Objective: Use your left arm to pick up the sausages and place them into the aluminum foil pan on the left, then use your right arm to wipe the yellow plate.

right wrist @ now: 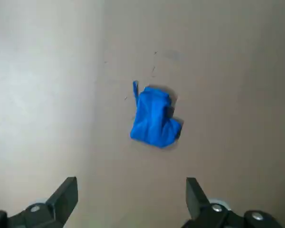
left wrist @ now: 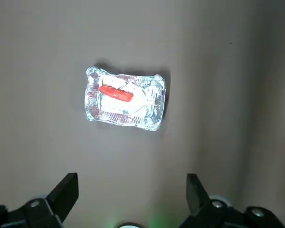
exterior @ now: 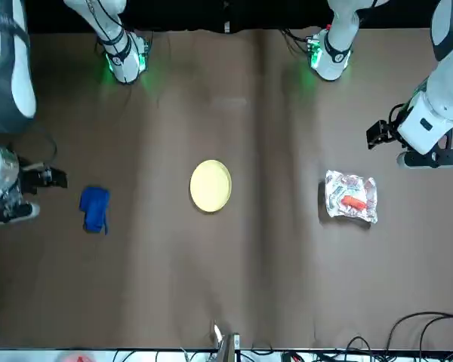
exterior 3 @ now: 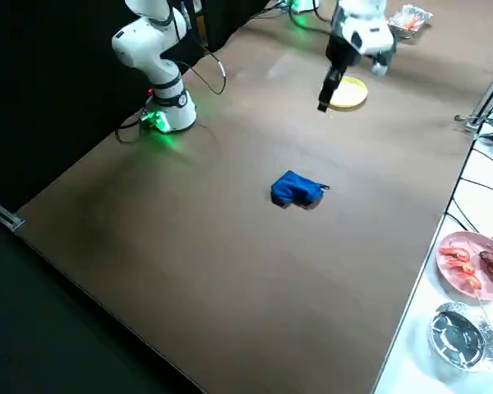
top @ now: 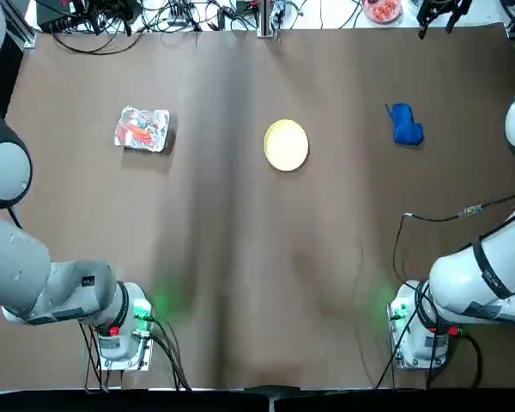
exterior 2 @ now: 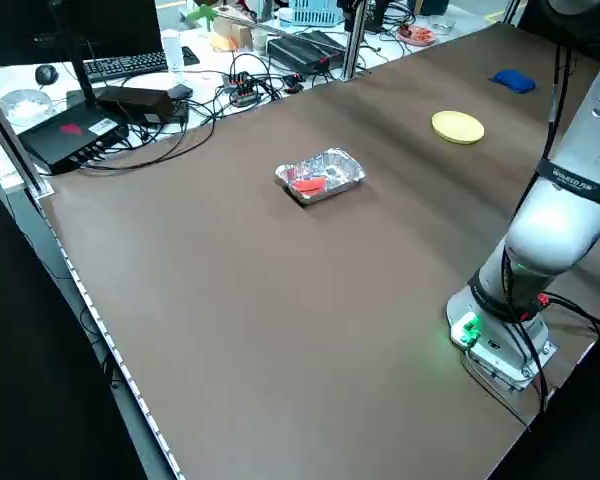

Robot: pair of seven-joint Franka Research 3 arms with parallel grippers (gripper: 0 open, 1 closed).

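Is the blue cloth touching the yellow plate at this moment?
Apart. The top view shows a wide strip of brown table between the blue cloth and the yellow plate.

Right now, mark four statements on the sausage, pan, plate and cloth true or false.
1. The red-orange sausage lies inside the foil pan. True.
2. The blue cloth is spread over the yellow plate. False: it lies apart from the plate, on the robot's right of it.
3. The left gripper is clamped on the foil pan. False: its fingers are open, with nothing between them, above the table.
4. The right gripper is open and holds nothing. True.
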